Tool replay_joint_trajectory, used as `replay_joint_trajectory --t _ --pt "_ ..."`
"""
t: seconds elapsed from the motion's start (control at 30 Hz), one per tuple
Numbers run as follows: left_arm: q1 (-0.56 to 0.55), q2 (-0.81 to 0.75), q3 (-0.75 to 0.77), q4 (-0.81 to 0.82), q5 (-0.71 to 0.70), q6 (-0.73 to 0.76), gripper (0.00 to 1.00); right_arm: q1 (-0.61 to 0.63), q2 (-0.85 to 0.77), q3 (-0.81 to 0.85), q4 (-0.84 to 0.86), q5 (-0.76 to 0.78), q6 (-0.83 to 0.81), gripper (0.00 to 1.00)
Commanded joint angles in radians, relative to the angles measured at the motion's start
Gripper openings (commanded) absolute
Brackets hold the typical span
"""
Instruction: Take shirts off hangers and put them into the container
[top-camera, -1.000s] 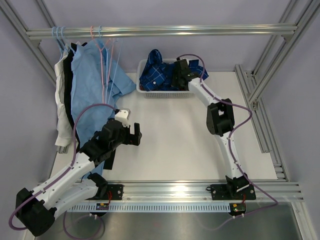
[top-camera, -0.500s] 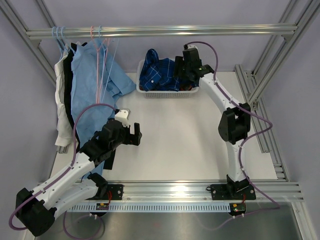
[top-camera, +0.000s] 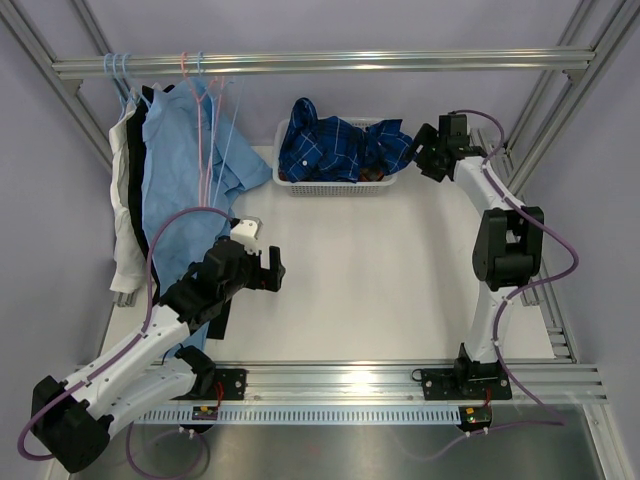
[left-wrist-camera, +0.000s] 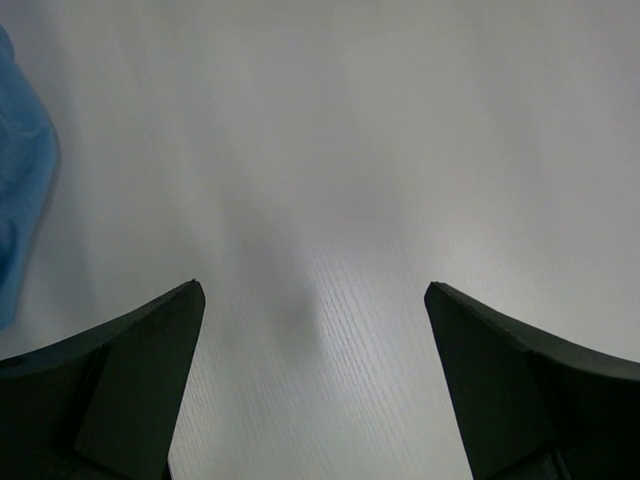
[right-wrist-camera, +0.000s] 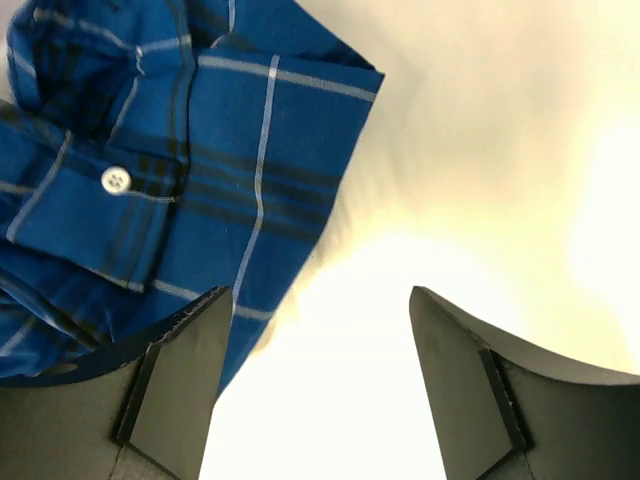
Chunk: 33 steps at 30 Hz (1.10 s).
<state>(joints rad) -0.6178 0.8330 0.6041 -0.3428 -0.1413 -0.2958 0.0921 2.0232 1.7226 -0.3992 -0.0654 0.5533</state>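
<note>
The dark blue checked shirt (top-camera: 335, 145) lies heaped in the white basket container (top-camera: 330, 186) at the back of the table. My right gripper (top-camera: 422, 155) hangs just right of the basket, open and holding nothing. In its wrist view the gripper (right-wrist-camera: 320, 292) is empty, with a sleeve of the dark blue shirt (right-wrist-camera: 180, 150) off its left finger. A light blue shirt (top-camera: 190, 170), a black one (top-camera: 140, 190) and a white one (top-camera: 122, 215) hang on pink and pale blue hangers (top-camera: 203, 105) at the left. My left gripper (top-camera: 275, 268) is open over bare table, beside the light blue shirt (left-wrist-camera: 20, 200).
The hangers hook over a metal rail (top-camera: 330, 63) across the back. Frame posts stand at the left and right edges. A metal rail (top-camera: 350, 378) holding both arm bases runs along the near edge.
My right gripper has opened, let go of the dark blue shirt in the basket, and swung out to the right of it. The left arm has not moved.
</note>
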Motion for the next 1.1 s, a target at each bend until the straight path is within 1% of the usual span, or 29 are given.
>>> replay_joint_trajectory --t 0.0,0.1,0.13,0.23,0.27,0.37,0.5,0.6,0.7,0.73,0.87,0.9,1.0,1.07 --pt "-0.002 0.0 0.006 0.051 0.02 -0.002 0.99 0.0 0.034 0.018 0.137 -0.12 0.091 0.81" --pt "-0.002 -0.003 0.002 0.047 0.017 -0.006 0.99 -0.02 0.074 -0.001 0.224 -0.132 0.187 0.82" --pt "-0.002 -0.003 0.0 0.045 0.014 -0.011 0.99 -0.032 0.081 -0.012 0.299 -0.142 0.238 0.82" --pt "-0.002 -0.005 -0.003 0.037 0.009 -0.014 0.99 -0.045 0.123 -0.035 0.381 -0.162 0.299 0.82" --pt "-0.002 -0.005 -0.003 0.036 0.006 -0.014 0.99 -0.045 0.132 -0.034 0.434 -0.165 0.304 0.82" --pt "-0.002 -0.005 -0.004 0.033 -0.001 -0.014 0.99 -0.046 0.16 -0.038 0.503 -0.166 0.326 0.82" --pt "-0.002 -0.002 -0.006 0.028 -0.009 -0.014 0.99 -0.049 0.2 -0.037 0.554 -0.189 0.346 0.81" --pt "-0.002 0.002 -0.006 0.027 -0.012 -0.016 0.99 -0.049 0.204 -0.054 0.617 -0.206 0.335 0.76" --pt "-0.002 0.008 -0.004 0.028 -0.011 -0.014 0.99 -0.048 0.195 -0.051 0.642 -0.227 0.286 0.57" --pt "-0.003 0.009 -0.006 0.03 -0.009 -0.013 0.99 -0.048 0.189 -0.047 0.645 -0.231 0.254 0.39" --pt "-0.002 0.018 -0.003 0.033 -0.006 -0.014 0.99 -0.042 0.135 -0.058 0.657 -0.264 0.18 0.04" --pt "-0.002 0.024 -0.001 0.033 -0.01 -0.019 0.99 -0.028 0.128 -0.049 0.636 -0.278 0.133 0.01" --pt "-0.002 0.032 0.003 0.03 -0.012 -0.019 0.99 0.006 0.098 -0.018 0.573 -0.28 0.039 0.0" --pt "-0.002 0.031 0.003 0.03 -0.014 -0.019 0.99 0.055 0.092 0.034 0.488 -0.269 -0.062 0.0"
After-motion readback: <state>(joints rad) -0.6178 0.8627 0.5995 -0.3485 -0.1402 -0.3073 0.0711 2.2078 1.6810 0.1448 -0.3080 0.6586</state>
